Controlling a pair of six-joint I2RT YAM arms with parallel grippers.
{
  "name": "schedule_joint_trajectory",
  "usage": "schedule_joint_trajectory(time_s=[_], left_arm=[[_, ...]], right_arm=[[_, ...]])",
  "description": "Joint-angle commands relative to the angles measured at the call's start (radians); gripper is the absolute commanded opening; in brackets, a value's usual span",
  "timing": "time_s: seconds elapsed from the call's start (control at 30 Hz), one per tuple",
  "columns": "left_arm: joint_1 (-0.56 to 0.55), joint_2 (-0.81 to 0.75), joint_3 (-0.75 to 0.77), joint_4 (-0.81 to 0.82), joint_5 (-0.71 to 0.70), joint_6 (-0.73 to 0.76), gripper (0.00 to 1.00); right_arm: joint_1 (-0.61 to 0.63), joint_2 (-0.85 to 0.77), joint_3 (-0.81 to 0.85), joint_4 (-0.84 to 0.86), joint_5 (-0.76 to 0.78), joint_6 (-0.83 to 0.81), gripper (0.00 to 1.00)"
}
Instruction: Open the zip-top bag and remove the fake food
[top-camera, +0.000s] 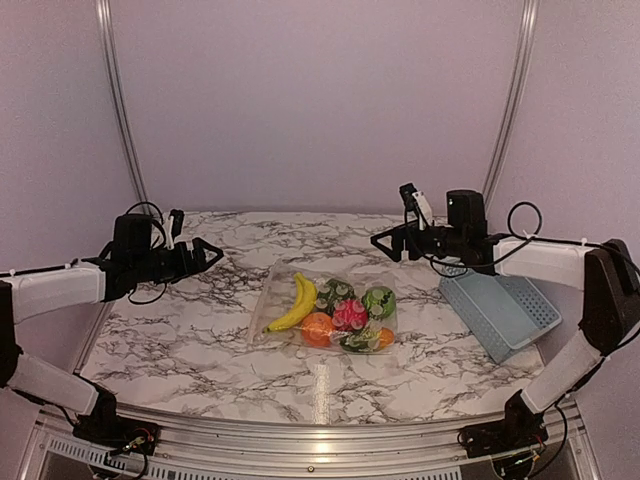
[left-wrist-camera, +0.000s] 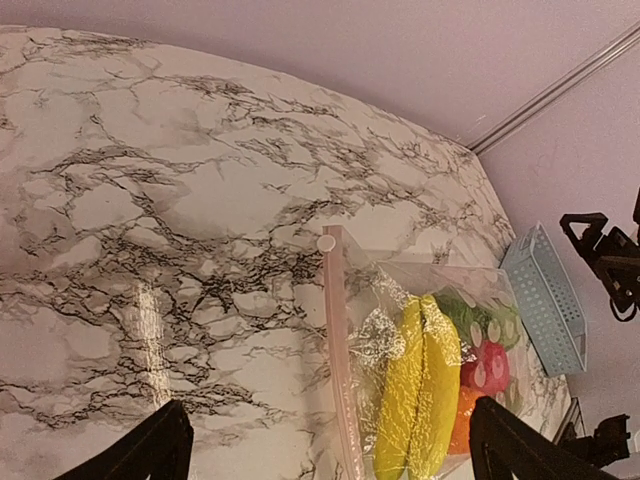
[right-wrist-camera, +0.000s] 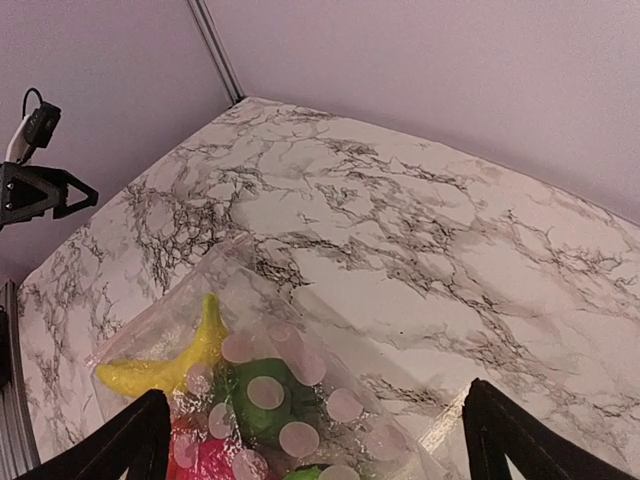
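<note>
Both my claws, left (top-camera: 208, 253) and right (top-camera: 382, 243), hang open and empty. The zip-top bag (top-camera: 275, 300) lies flat near the blue basket (top-camera: 500, 310), on its left, fake food (top-camera: 340, 315) inside. I judge it light, limp and slippery, best pinched at the stiffer zip strip (left-wrist-camera: 340, 350) on the edge farthest from the basket.

Clear zip-top bag (right-wrist-camera: 262, 300) holds fake food (right-wrist-camera: 262, 402) on table (right-wrist-camera: 420, 220)

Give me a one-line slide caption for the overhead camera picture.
Left gripper and right gripper, both open, flank the zip-top bag of fake food on the marble table.
</note>
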Motion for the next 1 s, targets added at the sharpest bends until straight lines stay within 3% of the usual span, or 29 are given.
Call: schedule_joint_trajectory(time_s=[0.0,0.67,0.97], left_arm=[[-0.029,0.074,-0.019,0.090,0.098,0.001,0.99],[-0.171,0.481,0.129,0.241,0.145,-0.052,0.99],[-0.213,0.602,0.160,0.347,0.186,-0.114,0.78]], right_arm=[[0.014,0.036,0.036,-0.004,-0.050,0.012,0.99],[0.035,0.118,0.011,-0.015,-0.105,0.028,0.99],[0.034,0.122,0.006,-0.001,-0.114,0.032,0.99]])
